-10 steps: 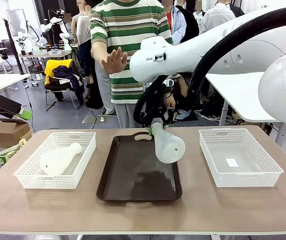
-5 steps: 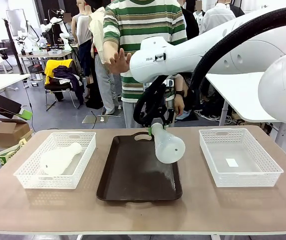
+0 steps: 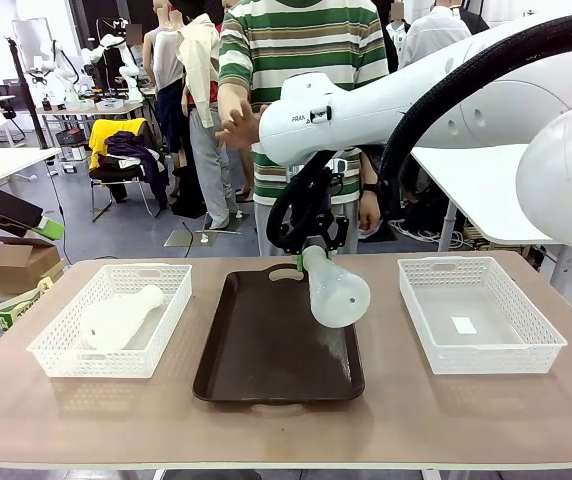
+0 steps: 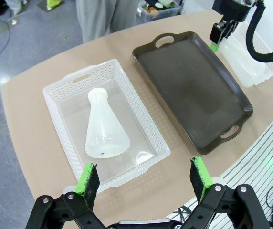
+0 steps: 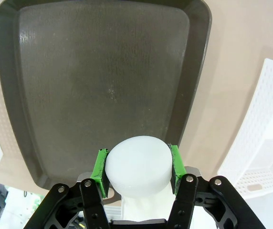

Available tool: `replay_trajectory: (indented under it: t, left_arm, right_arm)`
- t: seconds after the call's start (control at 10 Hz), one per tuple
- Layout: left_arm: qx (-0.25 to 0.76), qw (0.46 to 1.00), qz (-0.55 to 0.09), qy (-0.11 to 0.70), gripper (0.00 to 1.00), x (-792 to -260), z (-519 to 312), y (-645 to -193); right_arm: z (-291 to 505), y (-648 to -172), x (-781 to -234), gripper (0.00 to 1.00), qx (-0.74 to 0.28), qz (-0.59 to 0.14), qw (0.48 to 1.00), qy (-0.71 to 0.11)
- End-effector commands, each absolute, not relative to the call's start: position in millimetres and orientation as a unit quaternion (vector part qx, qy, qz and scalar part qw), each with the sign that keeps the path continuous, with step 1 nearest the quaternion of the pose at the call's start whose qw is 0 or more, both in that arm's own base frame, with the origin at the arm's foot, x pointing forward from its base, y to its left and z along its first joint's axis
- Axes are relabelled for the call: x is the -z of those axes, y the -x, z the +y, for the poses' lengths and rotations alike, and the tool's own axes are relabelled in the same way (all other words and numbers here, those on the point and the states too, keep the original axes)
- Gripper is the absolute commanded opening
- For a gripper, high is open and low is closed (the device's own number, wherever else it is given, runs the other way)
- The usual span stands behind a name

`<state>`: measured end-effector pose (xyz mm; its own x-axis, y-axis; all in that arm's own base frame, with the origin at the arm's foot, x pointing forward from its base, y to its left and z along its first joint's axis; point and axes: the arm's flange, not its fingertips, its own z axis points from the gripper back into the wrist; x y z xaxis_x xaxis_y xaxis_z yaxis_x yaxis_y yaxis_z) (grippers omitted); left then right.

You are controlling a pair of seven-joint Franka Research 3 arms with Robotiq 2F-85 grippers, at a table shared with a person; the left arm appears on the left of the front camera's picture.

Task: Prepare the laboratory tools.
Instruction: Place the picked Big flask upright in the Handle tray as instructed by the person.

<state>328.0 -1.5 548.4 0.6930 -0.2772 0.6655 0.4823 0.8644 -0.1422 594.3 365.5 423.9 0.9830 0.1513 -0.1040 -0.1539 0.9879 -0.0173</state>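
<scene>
1. Fingers of the right arm (image 5: 99,168) are clamped on the neck of a frosted white conical flask (image 3: 338,292), with a green pad on either side.
2. That flask hangs tilted over the far right part of the dark brown tray (image 3: 266,350), neck up and wide base low, toward the robot's side.
3. A second conical flask (image 4: 105,133) lies on its side in the left white mesh basket (image 4: 55,93), its neck pointing toward the person's side of the table (image 3: 416,420).
4. The fingers of the left arm (image 4: 89,180) are spread wide and hold nothing, high up off the left end of the table beside that basket.
5. The right white mesh basket (image 3: 481,357) stands on the table to the right of the tray, apart from it.
6. A person in a striped shirt (image 3: 301,50) stands at the far side with one hand (image 3: 234,125) raised.
</scene>
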Motion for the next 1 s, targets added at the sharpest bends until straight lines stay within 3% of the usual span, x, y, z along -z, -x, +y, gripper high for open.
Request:
replay_trajectory:
  t: [0.0,0.9]
  left_arm:
    - [0.217,0.906,-0.329,0.152,1.0,-547.3,2.8,-328.1]
    - [0.217,0.906,-0.329,0.152,1.0,-547.3,2.8,-328.1]
  right_arm:
    - [362.8,-592.1,-423.2,0.0,-0.076,0.051,0.996,0.011]
    - [362.8,-592.1,-423.2,0.0,-0.076,0.051,0.996,0.011]
